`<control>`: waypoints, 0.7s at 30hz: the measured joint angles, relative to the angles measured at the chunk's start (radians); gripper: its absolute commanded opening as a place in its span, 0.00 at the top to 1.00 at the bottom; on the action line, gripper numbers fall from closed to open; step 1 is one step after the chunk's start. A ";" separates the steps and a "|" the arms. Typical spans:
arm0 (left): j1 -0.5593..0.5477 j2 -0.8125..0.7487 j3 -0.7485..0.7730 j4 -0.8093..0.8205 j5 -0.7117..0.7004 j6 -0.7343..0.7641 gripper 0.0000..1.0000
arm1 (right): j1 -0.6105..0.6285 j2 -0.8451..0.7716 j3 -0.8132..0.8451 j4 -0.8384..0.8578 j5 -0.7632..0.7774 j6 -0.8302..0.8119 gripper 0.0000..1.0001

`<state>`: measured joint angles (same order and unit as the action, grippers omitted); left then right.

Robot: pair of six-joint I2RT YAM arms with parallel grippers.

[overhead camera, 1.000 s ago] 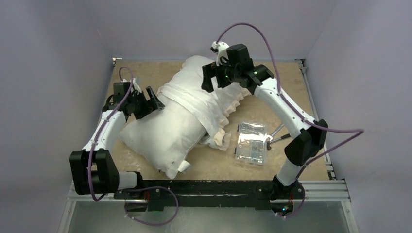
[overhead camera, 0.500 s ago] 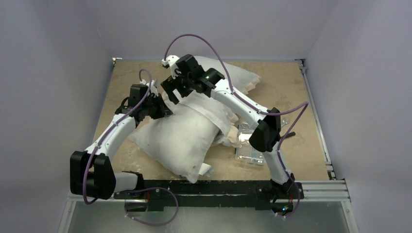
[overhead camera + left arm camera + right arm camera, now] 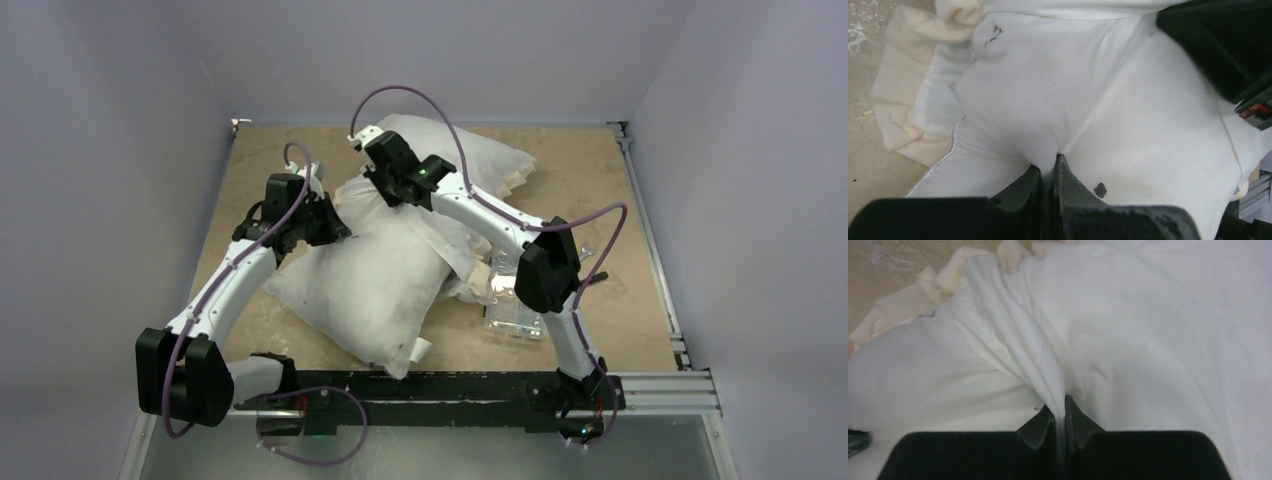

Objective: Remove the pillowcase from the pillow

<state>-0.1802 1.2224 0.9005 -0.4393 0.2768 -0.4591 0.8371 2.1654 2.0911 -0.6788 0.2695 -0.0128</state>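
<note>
At the pillow's far-left corner: left pincer (image 3: pixel 1048 167). It is pressed together on a pinch of the pillow (image 3: pixel 365 285) fabric, with a dark speck just beside the jaws. A second earlier it is shown spread and just clear of that edge.

Across the pillow's far half: pillowcase (image 3: pixel 470 160), white inside turned out and bunched in a band. Its cream frill (image 3: pixel 470 283) is spilled at the pillow's right side. The pillow's near half is already bared; the far half is judged still sheathed.

Over the band's left end, close beside the left pincer: right pincer (image 3: pixel 1060 415). It is closed on a raised fold of the pillowcase's white cloth. A second earlier it is shown spread and held high above the pillow's far end.

Right of the pillow, on the counter (image 3: pixel 255 150): clear plastic box (image 3: pixel 515 305).

Meaning for the task: both grips are now set, one anchoring the pillow and one holding the cover. A pull apart is judged the next step. Slipping of the thin fold is noted as the risk.
</note>
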 measured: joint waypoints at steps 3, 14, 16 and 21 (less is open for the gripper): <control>-0.008 -0.005 0.024 -0.029 -0.031 0.006 1.00 | -0.031 -0.049 -0.038 0.015 0.040 0.042 1.00; -0.030 -0.021 0.142 -0.040 -0.089 0.008 1.00 | -0.351 -0.305 -0.187 -0.036 0.070 0.215 1.00; -0.034 -0.021 0.164 -0.050 -0.103 0.008 1.00 | -0.388 -0.335 -0.199 -0.058 0.055 0.243 1.00; -0.045 -0.019 0.233 -0.082 -0.175 0.015 1.00 | -0.445 -0.374 -0.208 -0.064 -0.034 0.299 1.00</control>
<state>-0.2256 1.2030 1.1339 -0.5213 0.1013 -0.4442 0.3923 1.7916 1.8828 -0.7429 0.2359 0.2867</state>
